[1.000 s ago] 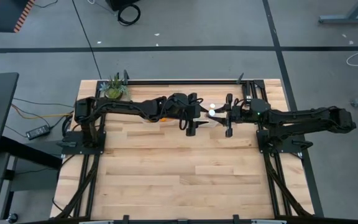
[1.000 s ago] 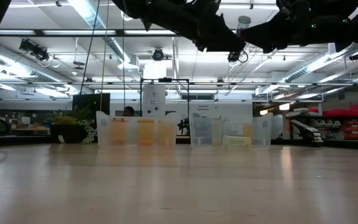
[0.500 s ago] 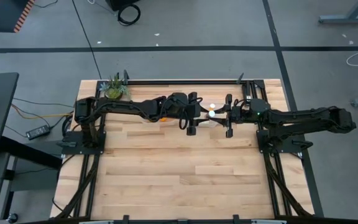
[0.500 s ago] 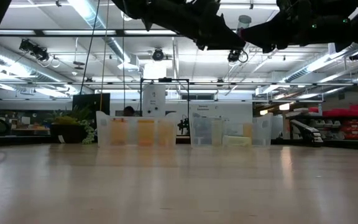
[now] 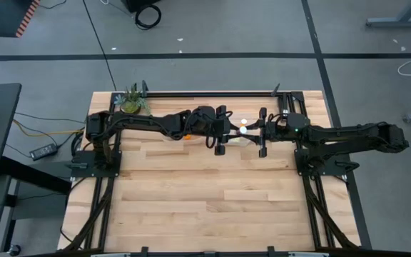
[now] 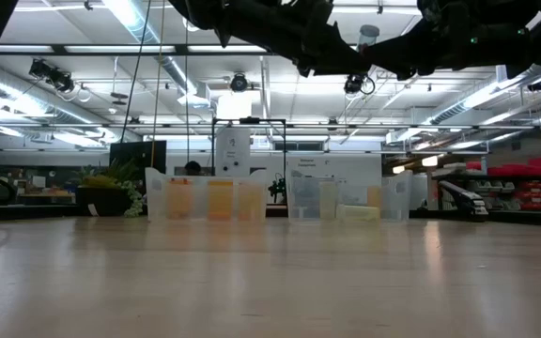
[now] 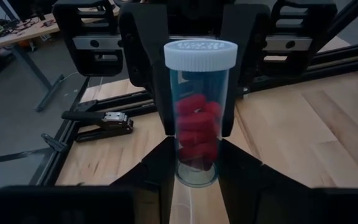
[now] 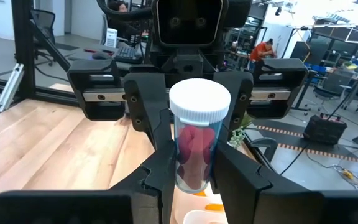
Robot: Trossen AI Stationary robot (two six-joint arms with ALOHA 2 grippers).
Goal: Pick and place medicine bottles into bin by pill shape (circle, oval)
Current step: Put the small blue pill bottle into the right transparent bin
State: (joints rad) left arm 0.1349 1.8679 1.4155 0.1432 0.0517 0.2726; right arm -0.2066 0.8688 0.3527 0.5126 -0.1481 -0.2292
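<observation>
One white-capped medicine bottle (image 7: 197, 112) of red pills was gripped mid-air from opposite sides by left gripper (image 5: 220, 133) and right gripper (image 5: 261, 133).

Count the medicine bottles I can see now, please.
Several: a white-capped bottle with red pills, held up between the left gripper and right gripper. Others sit in the far bins.

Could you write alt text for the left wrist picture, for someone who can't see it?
A clear medicine bottle with a white cap, holding red pills, stands between two facing dark tools, the left tool and the right tool. Below lies the wooden table with its black frame.
</observation>
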